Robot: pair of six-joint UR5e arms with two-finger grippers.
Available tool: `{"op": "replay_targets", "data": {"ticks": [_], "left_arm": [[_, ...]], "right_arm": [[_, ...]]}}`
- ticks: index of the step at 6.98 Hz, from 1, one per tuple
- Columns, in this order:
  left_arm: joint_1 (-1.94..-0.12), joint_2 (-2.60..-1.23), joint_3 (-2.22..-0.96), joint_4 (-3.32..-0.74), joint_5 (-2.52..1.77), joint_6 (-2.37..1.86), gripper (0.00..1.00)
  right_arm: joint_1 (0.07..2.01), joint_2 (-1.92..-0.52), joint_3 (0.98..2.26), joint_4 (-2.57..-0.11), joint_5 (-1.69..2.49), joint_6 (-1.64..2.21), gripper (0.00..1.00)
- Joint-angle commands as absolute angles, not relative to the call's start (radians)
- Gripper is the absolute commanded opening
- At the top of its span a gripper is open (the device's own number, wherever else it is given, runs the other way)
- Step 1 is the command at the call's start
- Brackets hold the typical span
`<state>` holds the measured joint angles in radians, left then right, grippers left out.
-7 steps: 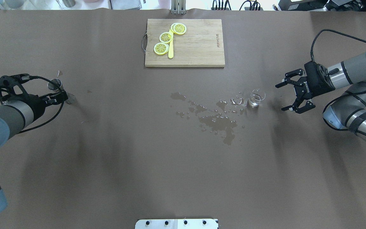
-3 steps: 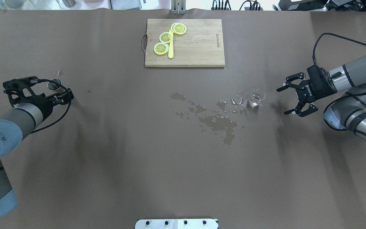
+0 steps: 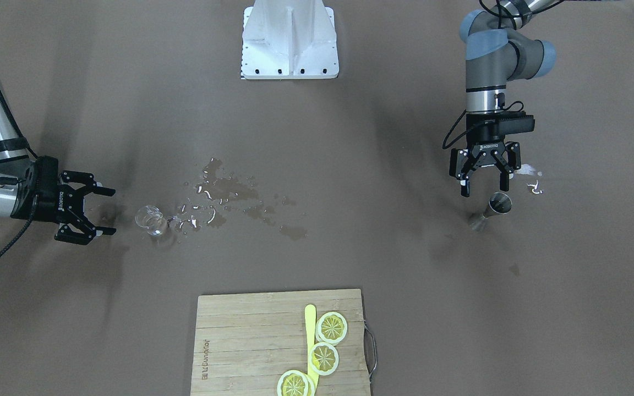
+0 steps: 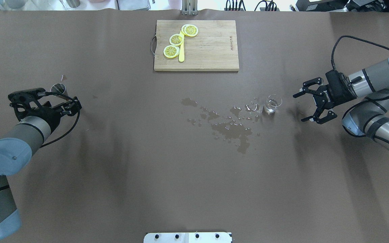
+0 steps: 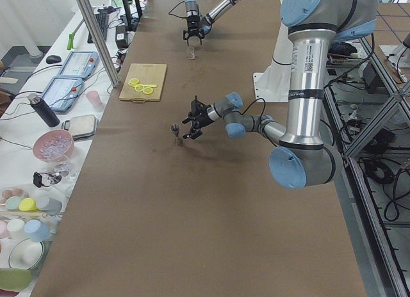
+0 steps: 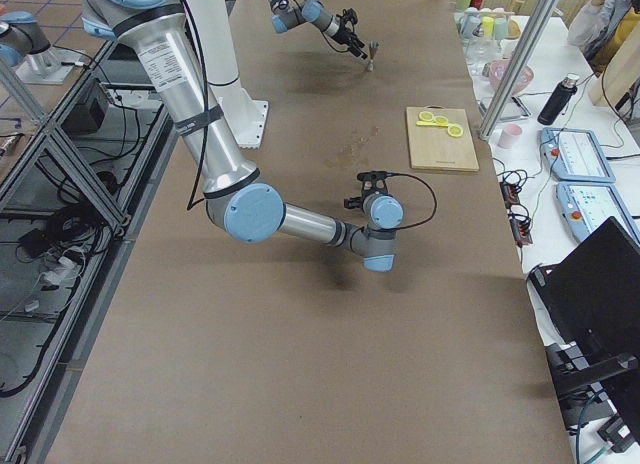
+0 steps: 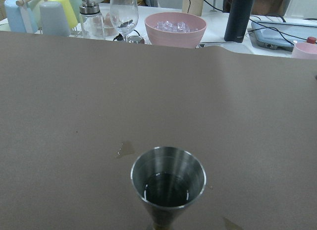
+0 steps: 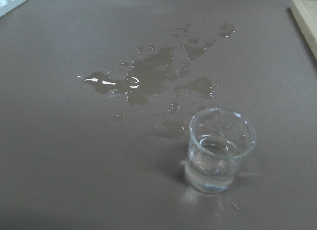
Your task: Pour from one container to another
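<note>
A steel jigger (image 3: 499,204) stands upright at the table's left end with a little liquid in it (image 7: 168,179). My left gripper (image 3: 484,185) hangs open just on the robot's side of the jigger, not touching it. A small clear glass (image 4: 272,104) with a little water stands right of centre and is close in the right wrist view (image 8: 221,149). My right gripper (image 4: 301,107) is open and slanted downward, pointing at the glass from a short way to its right, with nothing held.
Spilled water (image 4: 231,126) spreads left of the glass. A wooden cutting board (image 4: 211,50) with lemon slices (image 4: 176,39) and a yellow knife lies at the far middle. Cups, a pink bowl (image 7: 175,28) and a bottle stand beyond the far edge, toward the left.
My left gripper has moved right and closer to the jigger, now covering its base from overhead. The right gripper has drawn back and lowered slightly. Both stay open.
</note>
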<state>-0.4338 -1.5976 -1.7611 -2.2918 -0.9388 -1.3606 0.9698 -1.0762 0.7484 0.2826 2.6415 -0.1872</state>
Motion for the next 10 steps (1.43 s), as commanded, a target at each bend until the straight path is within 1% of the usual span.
{"op": "replay_targets", "data": {"ticks": [1,2,5,7,10], "left_arm": [[-0.367,-1.617,-1.679,-2.337,-0.785,-1.361,0.98],[-0.362,-1.659,-1.630,-2.362,-0.746,-1.356,0.97],[-0.362,-1.660,-1.621,-2.394,-0.665,-1.356,0.97],[-0.362,-1.640,-1.617,-2.396,-0.646,-1.361,0.97],[-0.356,-1.669,-1.565,-2.396,-0.598,-1.361,0.96]], "right_arm": [[0.969,-1.051,0.721,0.290,2.649,-0.186,0.98],[0.968,-1.042,0.721,0.288,2.648,-0.184,0.98],[0.966,-1.002,0.686,0.281,2.623,-0.178,0.98],[0.947,-0.989,0.686,0.264,2.589,-0.175,0.98],[0.920,-0.983,0.687,0.249,2.559,-0.175,0.98]]}}
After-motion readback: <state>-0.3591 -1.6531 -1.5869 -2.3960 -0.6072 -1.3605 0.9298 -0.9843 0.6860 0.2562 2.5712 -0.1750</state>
